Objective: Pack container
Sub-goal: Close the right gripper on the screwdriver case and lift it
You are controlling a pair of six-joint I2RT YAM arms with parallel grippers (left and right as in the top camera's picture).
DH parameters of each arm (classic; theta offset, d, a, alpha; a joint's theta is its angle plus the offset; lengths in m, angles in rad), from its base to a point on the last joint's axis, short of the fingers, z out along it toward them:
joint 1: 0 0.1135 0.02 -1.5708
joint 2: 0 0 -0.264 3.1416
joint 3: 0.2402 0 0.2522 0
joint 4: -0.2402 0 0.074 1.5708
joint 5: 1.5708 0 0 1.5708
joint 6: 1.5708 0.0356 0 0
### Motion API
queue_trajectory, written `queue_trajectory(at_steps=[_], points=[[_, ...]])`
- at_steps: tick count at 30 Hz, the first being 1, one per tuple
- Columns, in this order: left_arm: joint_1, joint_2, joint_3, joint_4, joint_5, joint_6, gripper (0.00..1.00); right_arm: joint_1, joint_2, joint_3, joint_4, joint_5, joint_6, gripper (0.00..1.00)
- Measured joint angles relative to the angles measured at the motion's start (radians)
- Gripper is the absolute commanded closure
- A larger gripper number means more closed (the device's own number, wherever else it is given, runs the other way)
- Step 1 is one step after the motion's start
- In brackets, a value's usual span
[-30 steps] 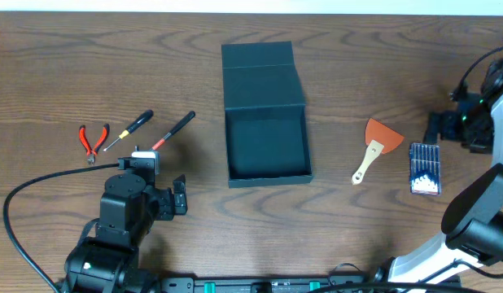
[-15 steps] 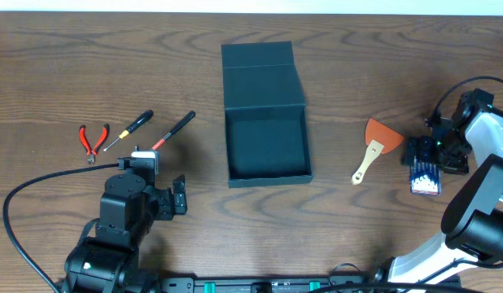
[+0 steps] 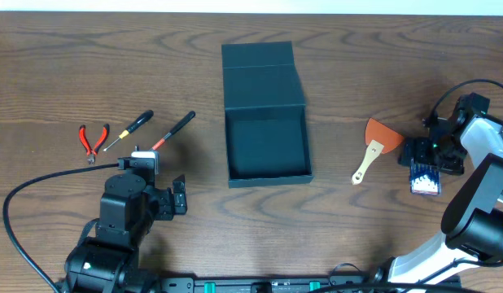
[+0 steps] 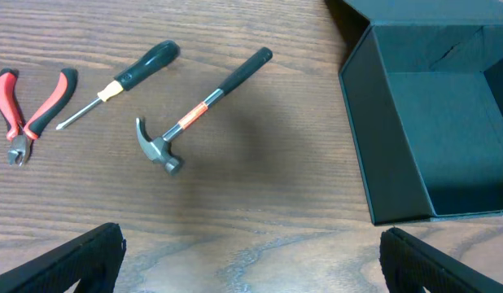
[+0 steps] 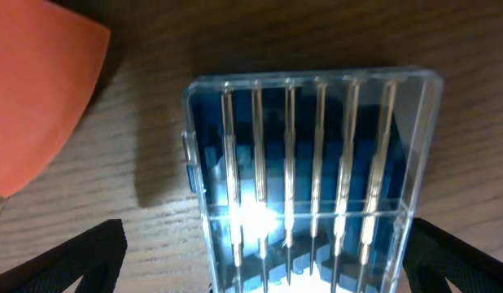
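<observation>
Dark teal card makes up the box (image 3: pixel 266 145), which sits open near the middle of the wooden bench (image 3: pixel 357 65). Its lid flap is laid back flat towards the far edge, and only its own dark floor shows inside.

Off to the box's left lie three hand tools in a loose row. There are red-handled pliers (image 3: pixel 92 138) farthest out, then a black-handled screwdriver (image 3: pixel 129 130), then a small hammer (image 3: pixel 172 132) with a black grip and a red band on the shaft. None of them touches another, and none touches the box.

The left pincer (image 3: pixel 179 195) hangs over the near part of the bench, below the hammer and well apart from it. Its fingers are spread wide and nothing is between them. From its own camera the two dark fingertips sit at the bottom corners, with the hammer, the screwdriver and the near left corner of the box ahead.

To the right of the box lies a scraper (image 3: pixel 373 146) with an orange blade and a pale wooden handle. Just beside it is a clear plastic case (image 3: pixel 425 175) with a blue lining and a row of thin metal rods. The right pincer (image 3: pixel 422 155) is low over the far end of that case. Its jaws are splayed to either side of the case and not closed on it. Whether the fingertips touch the case I cannot tell.
</observation>
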Motion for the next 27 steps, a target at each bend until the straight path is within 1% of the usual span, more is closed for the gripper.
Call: queue_trajectory(at_steps=[22,25,27], points=[[0.000,0.000,0.000,0.000,0.000,-0.003,0.02,-0.002,0.028,-0.005,0.031,0.005,-0.003,0.01],[0.000,0.000,0.000,0.000,0.000,-0.005,0.02,-0.002,0.028,-0.005,0.032,0.005,-0.003,0.05],[0.000,0.000,0.000,0.000,0.000,-0.007,0.01,-0.002,0.028,-0.006,0.033,0.005,-0.005,0.12]])
